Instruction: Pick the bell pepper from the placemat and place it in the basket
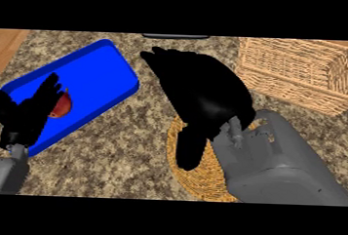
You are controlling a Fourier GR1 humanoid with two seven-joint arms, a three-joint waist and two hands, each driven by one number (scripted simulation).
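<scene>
red item (60, 105) on blue tray (77, 89), far left | left hand (26, 115) open, fingers straight, just beside it, nearer | right hand (199, 98) open, holding nothing, mid-counter | basket (301, 72) far right, well apart

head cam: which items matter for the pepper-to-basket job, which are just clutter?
Job:
- placemat, round and woven, mostly hidden under the right hand
- basket, top right
- pepper: not visible, so the hand may be covering it

Clutter:
- blue tray, left
- red item on the tray, partly behind the left hand
- dark object at the far edge
</scene>
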